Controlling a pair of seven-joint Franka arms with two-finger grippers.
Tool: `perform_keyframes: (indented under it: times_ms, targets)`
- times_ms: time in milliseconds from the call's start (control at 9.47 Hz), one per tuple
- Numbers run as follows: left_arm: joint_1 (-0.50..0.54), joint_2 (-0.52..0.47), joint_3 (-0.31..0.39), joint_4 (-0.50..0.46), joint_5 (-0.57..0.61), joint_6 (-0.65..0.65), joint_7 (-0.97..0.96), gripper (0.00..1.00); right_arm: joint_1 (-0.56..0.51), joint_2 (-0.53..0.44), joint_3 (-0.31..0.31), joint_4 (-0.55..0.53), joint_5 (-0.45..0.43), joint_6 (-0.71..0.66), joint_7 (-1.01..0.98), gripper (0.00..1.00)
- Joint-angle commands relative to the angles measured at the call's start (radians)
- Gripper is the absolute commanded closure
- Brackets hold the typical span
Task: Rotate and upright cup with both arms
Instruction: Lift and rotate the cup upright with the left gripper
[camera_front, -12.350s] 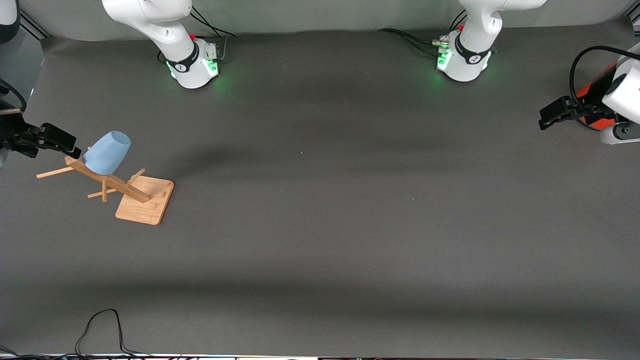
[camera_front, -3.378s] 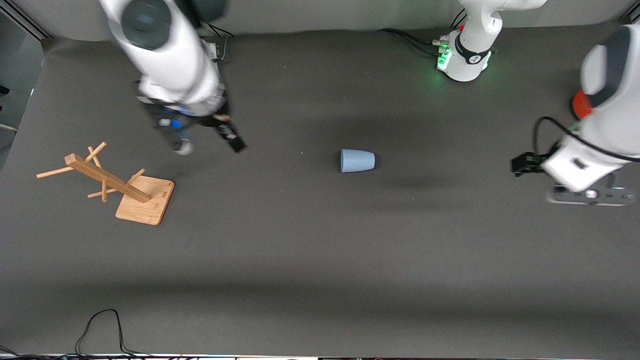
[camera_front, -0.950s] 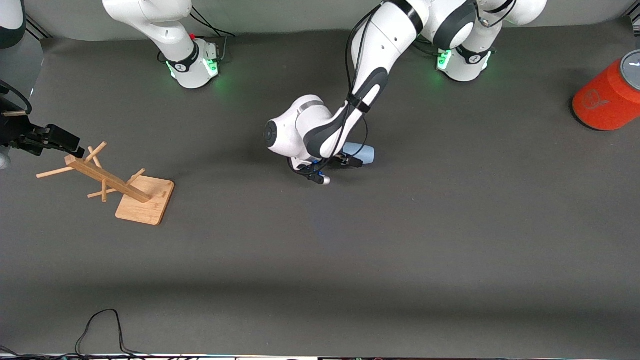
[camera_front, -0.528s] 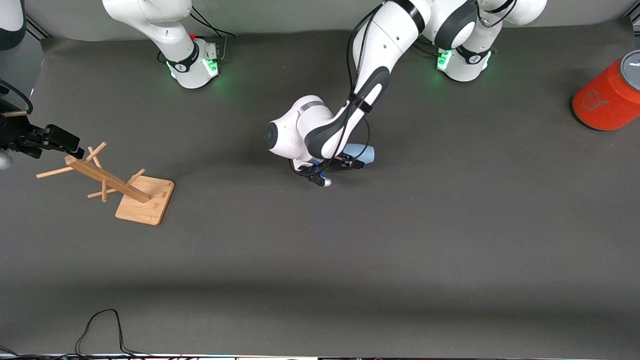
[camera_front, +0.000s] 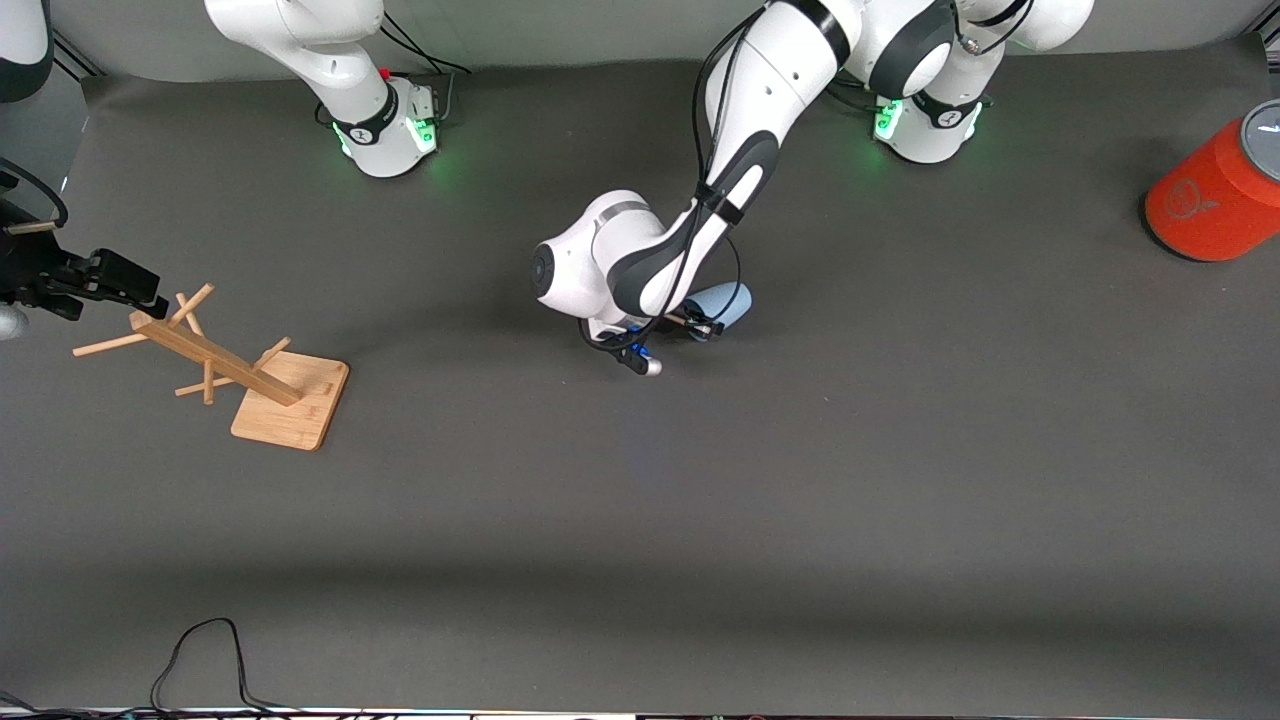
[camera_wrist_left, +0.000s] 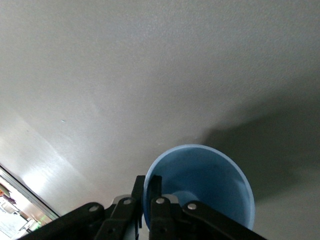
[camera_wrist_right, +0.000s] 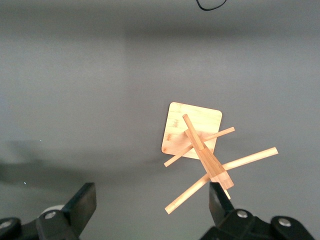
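Note:
The pale-blue cup (camera_front: 724, 301) lies in the middle of the table, tipped a little off its side. My left gripper (camera_front: 702, 326) is shut on its rim. In the left wrist view one finger is inside the cup (camera_wrist_left: 210, 175) and one outside, so the left gripper (camera_wrist_left: 146, 182) pinches the wall. The cup's open mouth faces the wrist camera. My right gripper (camera_front: 112, 280) waits open and empty at the right arm's end of the table, over the top of the wooden rack. In the right wrist view its fingers (camera_wrist_right: 87, 200) stand wide apart.
A wooden peg rack (camera_front: 215, 360) on a square base stands toward the right arm's end; it also shows in the right wrist view (camera_wrist_right: 200, 145). An orange-red cylinder with a grey top (camera_front: 1215, 200) lies at the left arm's end. A black cable (camera_front: 200, 650) loops at the near edge.
The left arm came in and closed on the cup's rim. Over the last half second the cup has tipped slightly with the gripper. The right arm has stayed by the rack.

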Motion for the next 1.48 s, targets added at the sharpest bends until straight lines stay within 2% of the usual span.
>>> perform_keyframes:
  times_ms: [0, 106, 211, 528, 633, 844, 950, 1056, 1267, 1372]
  targets:
    - [-0.003, -0.034, 0.012, 0.048, 0.014, -0.070, 0.031, 1.00, -0.009, -0.002, 0.001, -0.001, 0.025, 0.008, -0.021, 0.00]
    - [0.000, -0.044, 0.025, 0.097, 0.005, -0.109, 0.014, 1.00, -0.009, 0.001, 0.003, -0.001, 0.025, 0.009, -0.023, 0.00]
    - [0.000, -0.070, 0.040, 0.132, 0.002, -0.120, -0.080, 1.00, -0.008, 0.011, 0.008, 0.002, 0.025, 0.011, -0.023, 0.00]
    - [0.112, -0.162, 0.039, 0.166, -0.022, -0.056, -0.149, 1.00, -0.003, 0.024, 0.009, 0.002, 0.026, 0.012, -0.024, 0.00]
    - [0.149, -0.199, 0.040, 0.168, -0.079, -0.016, -0.190, 1.00, -0.002, 0.027, 0.009, 0.002, 0.026, 0.012, -0.024, 0.00]
    - [0.229, -0.335, 0.043, 0.142, -0.197, 0.068, -0.184, 1.00, 0.015, 0.039, 0.009, 0.011, 0.025, 0.014, -0.030, 0.00]
    - [0.253, -0.415, 0.045, 0.070, -0.243, 0.119, -0.182, 1.00, 0.014, 0.036, 0.008, 0.013, 0.025, 0.014, -0.030, 0.00]
    - [0.257, -0.511, 0.046, -0.062, -0.249, 0.217, -0.184, 1.00, 0.012, 0.039, 0.008, 0.020, 0.025, 0.025, -0.030, 0.00]
    - [0.298, -0.674, 0.045, -0.386, -0.278, 0.509, -0.184, 1.00, 0.014, 0.033, 0.005, 0.020, 0.026, 0.035, -0.029, 0.00]
    - [0.300, -0.693, 0.046, -0.486, -0.279, 0.643, -0.191, 1.00, 0.014, 0.031, 0.000, 0.019, 0.026, 0.037, -0.029, 0.00]
